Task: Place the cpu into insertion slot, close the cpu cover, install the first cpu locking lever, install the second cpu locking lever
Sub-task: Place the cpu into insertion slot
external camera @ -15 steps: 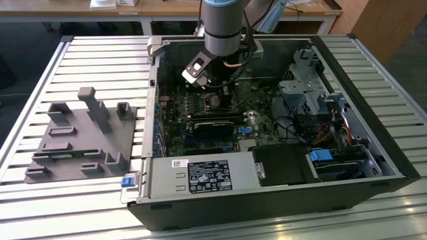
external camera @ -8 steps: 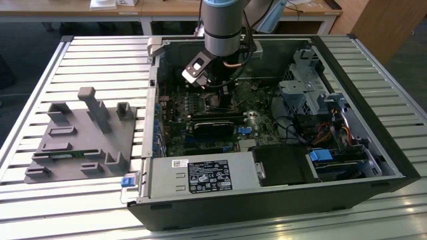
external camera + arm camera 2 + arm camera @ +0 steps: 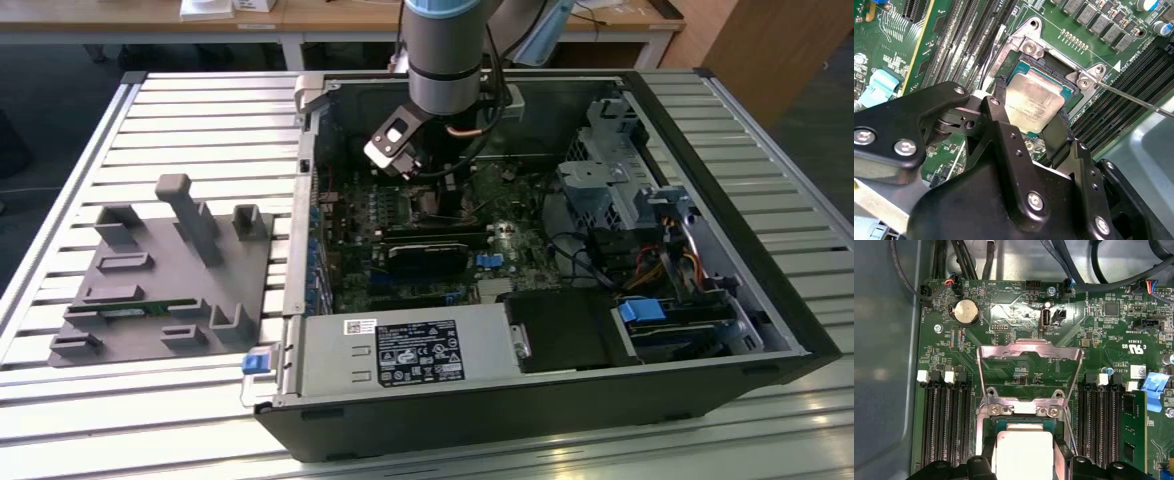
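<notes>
My gripper [image 3: 1032, 114] reaches down into the open computer case [image 3: 747, 330] over the motherboard. Its two black fingers [image 3: 999, 107] sit against opposite edges of the cpu [image 3: 1035, 100], a pale silver square, and are shut on it. The cpu [image 3: 1024, 452] is level, right at the insertion slot [image 3: 1025, 66], whose dark rim shows around its far edges. Whether the chip rests in it or hovers just above, I cannot tell. The cpu cover [image 3: 1026, 357] stands swung open beyond the slot. Thin wire locking levers [image 3: 1134, 98] stick out to either side.
Long black memory slots [image 3: 946, 425] flank the socket on both sides. A black card [image 3: 434, 250] lies across the board nearer the power supply [image 3: 407, 352]. A grey fixture block [image 3: 167, 270] stands on the slatted table at the exterior view's left.
</notes>
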Motion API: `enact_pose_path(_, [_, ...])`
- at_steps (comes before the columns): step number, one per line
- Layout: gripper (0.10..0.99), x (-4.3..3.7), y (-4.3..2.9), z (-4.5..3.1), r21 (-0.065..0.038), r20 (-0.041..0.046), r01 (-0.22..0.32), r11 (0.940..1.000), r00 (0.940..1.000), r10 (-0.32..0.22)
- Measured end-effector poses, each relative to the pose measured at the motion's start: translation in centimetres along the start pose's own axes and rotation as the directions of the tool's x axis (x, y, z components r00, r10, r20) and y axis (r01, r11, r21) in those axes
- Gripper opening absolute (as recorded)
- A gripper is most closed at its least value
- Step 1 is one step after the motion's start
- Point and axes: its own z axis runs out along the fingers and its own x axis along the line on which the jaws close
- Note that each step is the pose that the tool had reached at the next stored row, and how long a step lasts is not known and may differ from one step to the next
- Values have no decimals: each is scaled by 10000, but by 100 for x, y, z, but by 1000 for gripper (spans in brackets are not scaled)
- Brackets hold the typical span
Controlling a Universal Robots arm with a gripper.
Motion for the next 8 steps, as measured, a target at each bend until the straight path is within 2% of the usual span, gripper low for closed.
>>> enact_pose_path(8, [537,0,0,2,-1,-2,0,10000,10000,0])
